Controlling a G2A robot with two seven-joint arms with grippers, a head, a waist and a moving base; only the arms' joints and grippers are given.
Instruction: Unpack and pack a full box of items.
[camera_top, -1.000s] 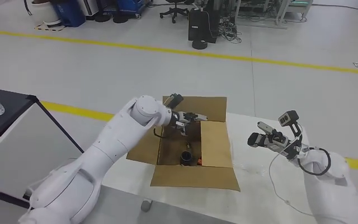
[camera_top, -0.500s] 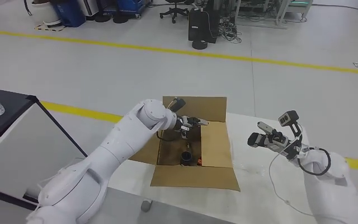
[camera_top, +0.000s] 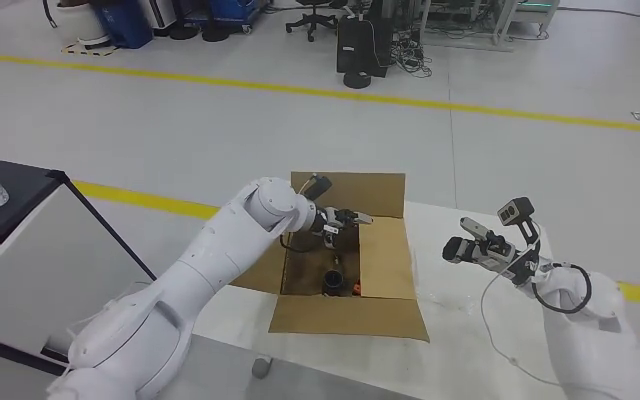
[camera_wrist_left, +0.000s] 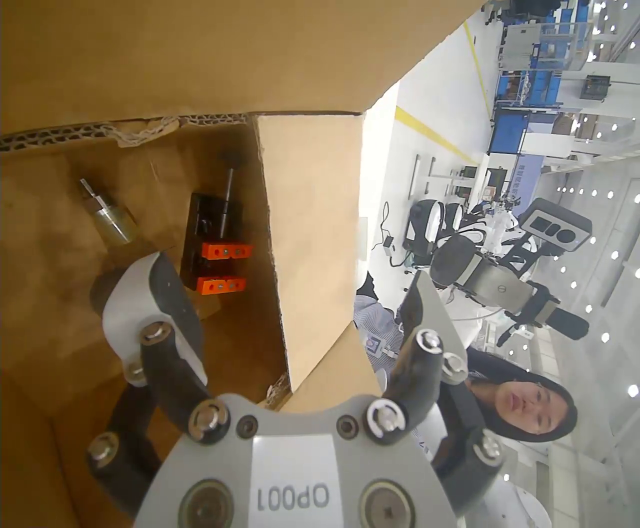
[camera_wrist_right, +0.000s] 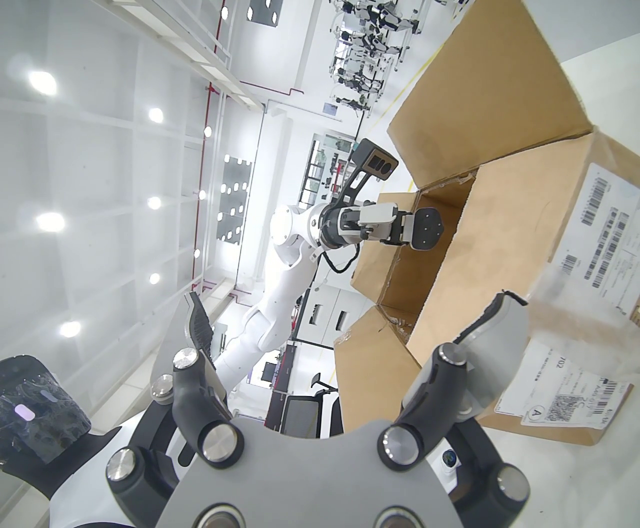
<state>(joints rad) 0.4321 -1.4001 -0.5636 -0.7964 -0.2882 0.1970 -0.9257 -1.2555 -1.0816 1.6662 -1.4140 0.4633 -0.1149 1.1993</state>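
toward the near edge of the white counter (camera_top: 470, 345) the cardboard box (camera_top: 385, 258) stands open, three flaps folded outward and the right one lying inward over part of the opening. down on its floor lie a black clamp with orange blocks (camera_wrist_left: 215, 245), a small silver cylinder (camera_wrist_left: 107, 220) just beside it, and a dark round part (camera_top: 332, 278). above them, at the box mouth, the left gripper (camera_wrist_left: 285, 280) hangs with its jaws spread wide and nothing between them. off to the side, well apart from the box and over the counter, the right gripper (camera_wrist_right: 350, 305) is likewise wide open and empty, facing the labelled box wall. with items lying inside and neither gripper holding one, the unpacking looks unfinished, perhaps barely begun. emptying the box and then packing everything again appears to be left.
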